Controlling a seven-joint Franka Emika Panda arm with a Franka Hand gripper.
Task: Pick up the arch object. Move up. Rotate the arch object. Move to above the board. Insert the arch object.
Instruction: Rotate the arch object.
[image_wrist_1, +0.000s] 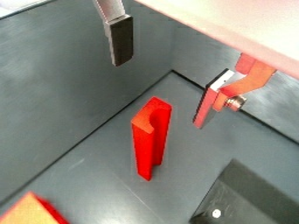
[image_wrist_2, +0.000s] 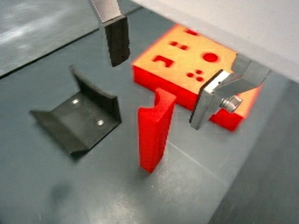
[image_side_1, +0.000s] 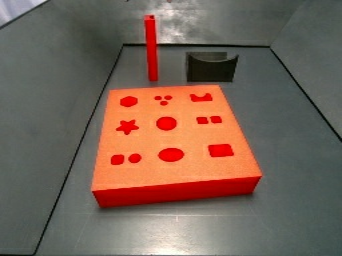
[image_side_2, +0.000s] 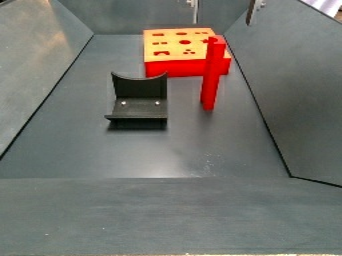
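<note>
The gripper (image_wrist_2: 163, 74) hangs above the arch (image_wrist_2: 156, 133) with its fingers (image_wrist_2: 117, 41) spread wide and nothing between them; in both wrist views the bar's top sits below the gap, so the pick has not begun. The main risk, as I judge it, is tipping: the arch is tall and thin on a small foot, and if one pad touches before the other, or the descent is off-centre, it may topple onto the floor or against the fixture (image_side_2: 138, 100) nearby. A grip taken too near the top could also let it swing during the rotation and spoil the line-up with its cut-out. In a side view the arch (image_side_1: 151, 47) stands upright on the grey floor at about 12 o'clock from the board (image_side_1: 171, 140), just beyond its far edge and apart from it, with the fixture (image_side_1: 211, 66) at roughly 3 o'clock from the bar. The arch is bright red, straight-sided, with a rounded groove down its length that shows in a wrist view (image_wrist_1: 151, 136). The board lies flat, its darker cut-outs all unfilled.
</note>
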